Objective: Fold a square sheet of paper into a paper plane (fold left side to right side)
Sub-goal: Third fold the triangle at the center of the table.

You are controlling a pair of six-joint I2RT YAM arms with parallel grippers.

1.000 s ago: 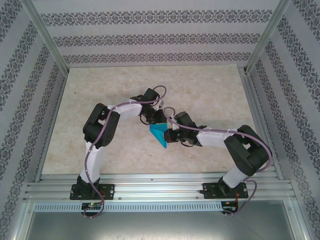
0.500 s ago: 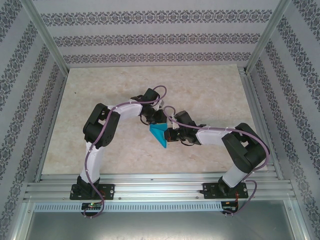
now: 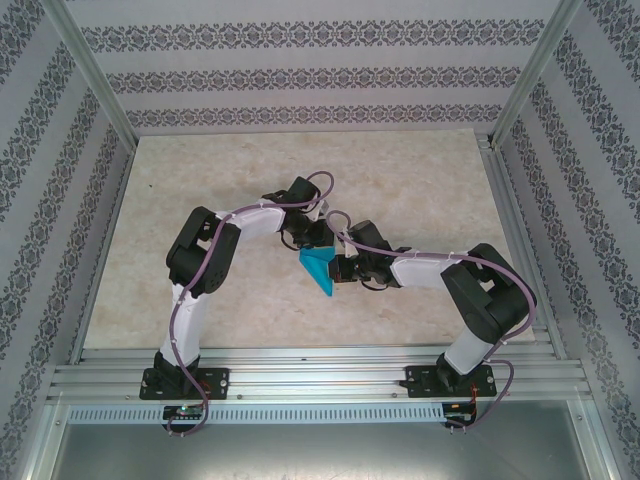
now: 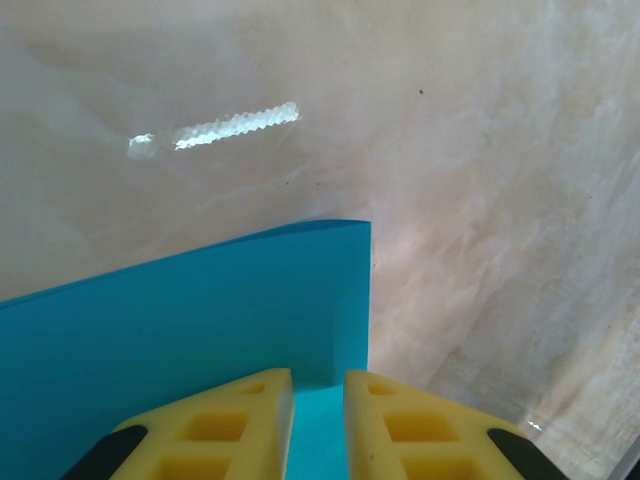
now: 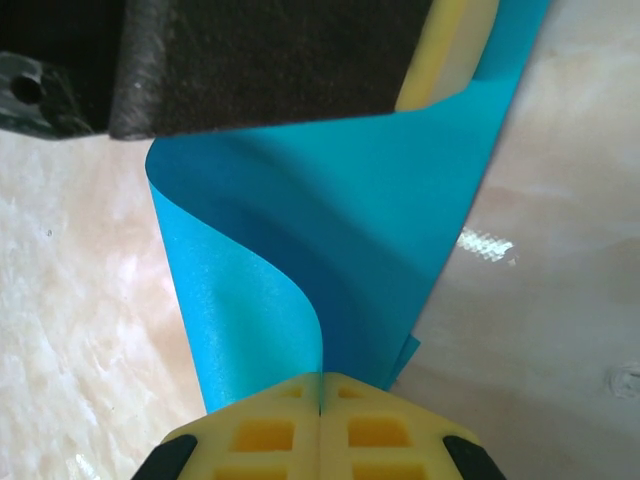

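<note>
Jaws of the right gripper [image 3: 341, 272] are clamped on the square sheet of thin cyan-blue paper [image 3: 320, 268], seen from overhead as a pointed wedge at centre frame over the pale marble-patterned table [image 3: 420, 180]. The left gripper [image 3: 313, 243] sits at the wedge's upper edge and the right one on its lower right flank, with the long axis running down to a tip at lower centre. From the left wrist, the left gripper [image 4: 318, 400] shows its jaws narrowly parted at the bottom edge with blue in the gap. No firm pinch can be made out, and the paper [image 4: 200, 320] spreads toward the left of the frame. From the right wrist, the right gripper [image 5: 320, 410] pinches the paper [image 5: 400, 200] at bottom centre with no gap, and the sheet loops left and stretches to the upper right past the left arm's yellow finger [image 5: 447, 45]. Completing the fold probably depends on laying the flap held by the right gripper down on the sheet.
</note>
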